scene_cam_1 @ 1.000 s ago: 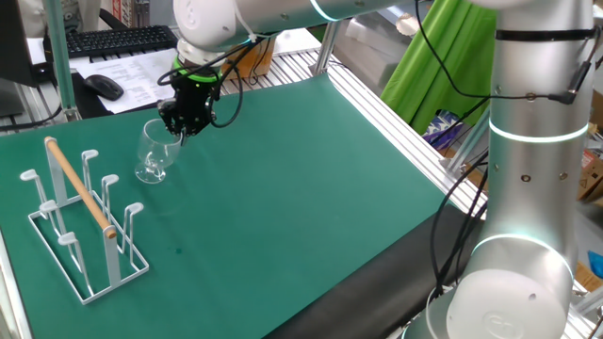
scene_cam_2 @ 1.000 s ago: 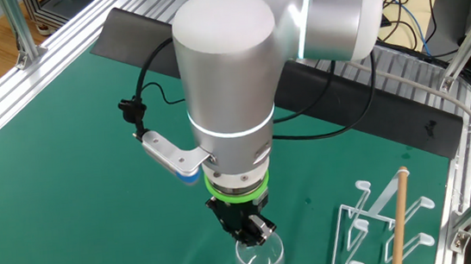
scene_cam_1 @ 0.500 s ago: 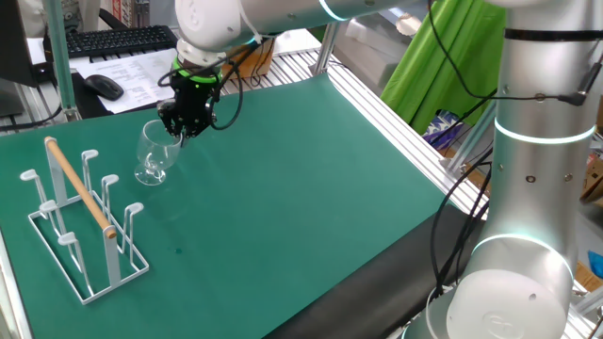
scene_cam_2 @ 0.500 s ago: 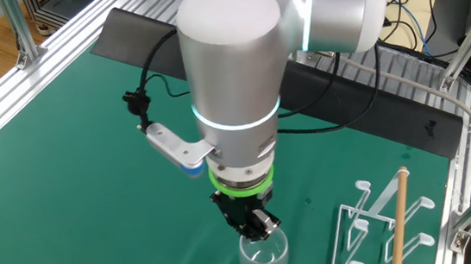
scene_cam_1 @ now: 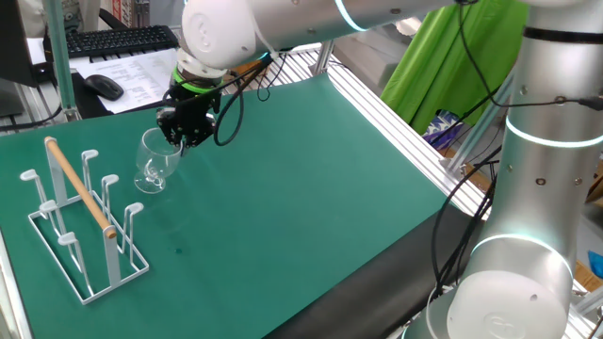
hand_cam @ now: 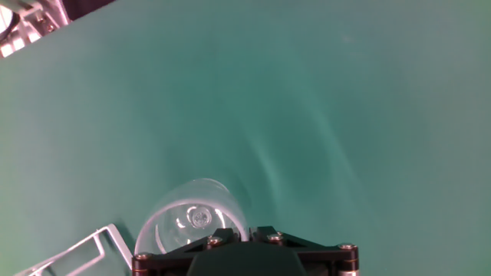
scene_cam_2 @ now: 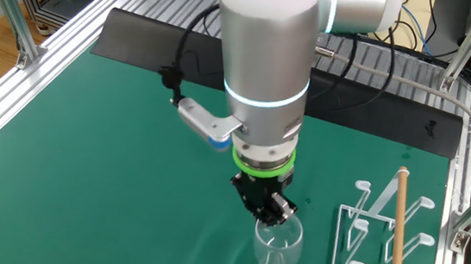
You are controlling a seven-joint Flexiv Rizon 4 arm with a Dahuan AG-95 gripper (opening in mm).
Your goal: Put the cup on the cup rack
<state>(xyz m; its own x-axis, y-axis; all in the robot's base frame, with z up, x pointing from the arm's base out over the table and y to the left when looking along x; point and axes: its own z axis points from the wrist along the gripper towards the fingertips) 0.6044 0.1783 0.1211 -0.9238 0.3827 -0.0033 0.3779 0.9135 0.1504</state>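
The cup [scene_cam_1: 154,162] is a small clear glass goblet that hangs tilted from my gripper [scene_cam_1: 181,139], which is shut on its rim. In the other fixed view the cup [scene_cam_2: 279,246] sits just under the gripper [scene_cam_2: 271,217]. The hand view looks down into the cup's bowl [hand_cam: 188,218], with the rim pinched at the gripper [hand_cam: 243,231]. The cup rack [scene_cam_1: 87,247], white wire with a slanted wooden rod [scene_cam_1: 80,188], stands on the green mat just left of the cup. It shows to the right of the cup in the other fixed view, rack [scene_cam_2: 374,223], and as a corner [hand_cam: 80,251] in the hand view.
A green mat [scene_cam_1: 301,188] covers the table. Behind it lie a keyboard [scene_cam_1: 118,40], a mouse [scene_cam_1: 104,87] and papers. Aluminium rails [scene_cam_1: 396,113] run along the mat's right side. A black strip [scene_cam_2: 157,37] borders the mat's far edge in the other fixed view.
The arm has carried the cup sideways toward the rack; in the other fixed view hand and cup shifted right. The grip on the rim is unchanged.
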